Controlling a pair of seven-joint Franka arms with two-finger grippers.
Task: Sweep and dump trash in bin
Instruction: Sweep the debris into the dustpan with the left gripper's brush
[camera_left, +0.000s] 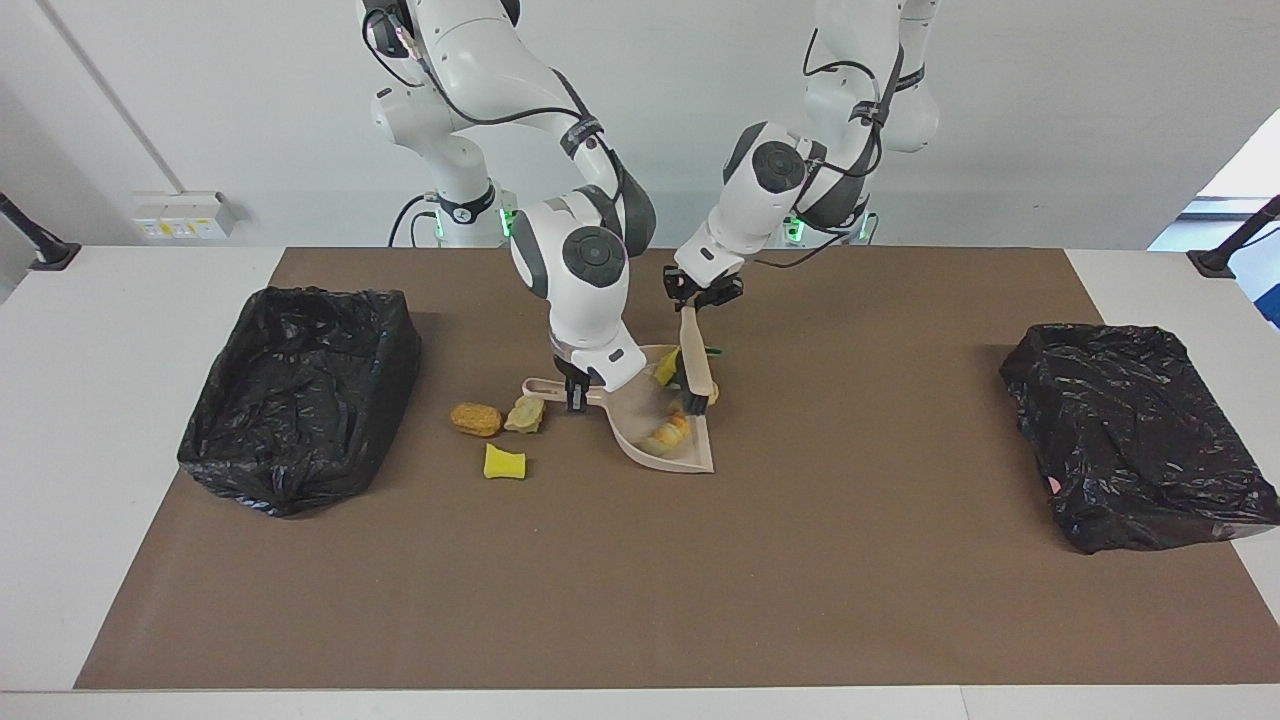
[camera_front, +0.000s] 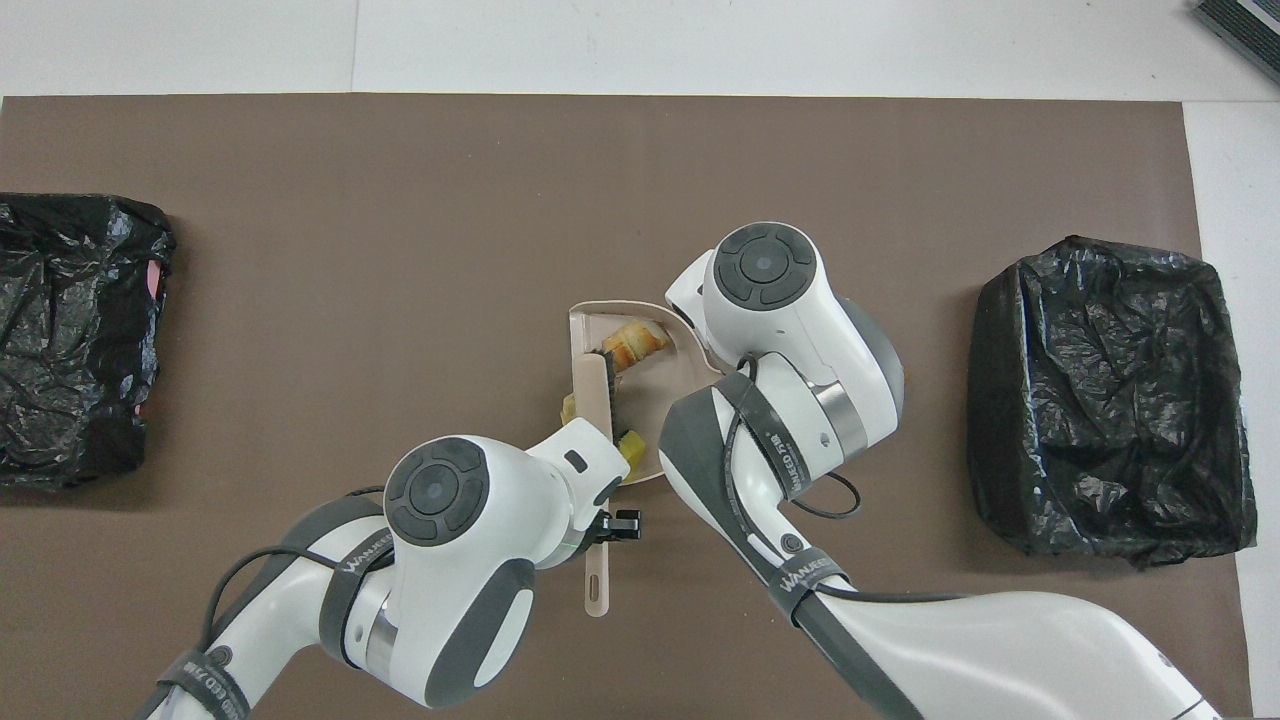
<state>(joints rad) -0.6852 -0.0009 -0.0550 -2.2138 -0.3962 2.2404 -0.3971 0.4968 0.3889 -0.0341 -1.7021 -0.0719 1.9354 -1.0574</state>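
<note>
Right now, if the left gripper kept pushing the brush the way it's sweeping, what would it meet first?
The left gripper has the brush in the dustpan; next it would likely meet the orange bread-like lump, then the pan's back wall.

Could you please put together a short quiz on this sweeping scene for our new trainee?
1. True or false: the brush is held by the left gripper.
2. Where is the orange bread-like lump that the brush has pushed?
A. on the mat
B. in the dustpan
C. in a black-lined bin
3. Fill in: the right gripper is shut on the dustpan's ____.

Key
1. True; it grips the brush's handle, bristles down at the pan's mouth.
2. B
3. handle. Three scraps, the browned lump, the tan lump and the yellow sponge piece, lie unswept beside it.
</note>
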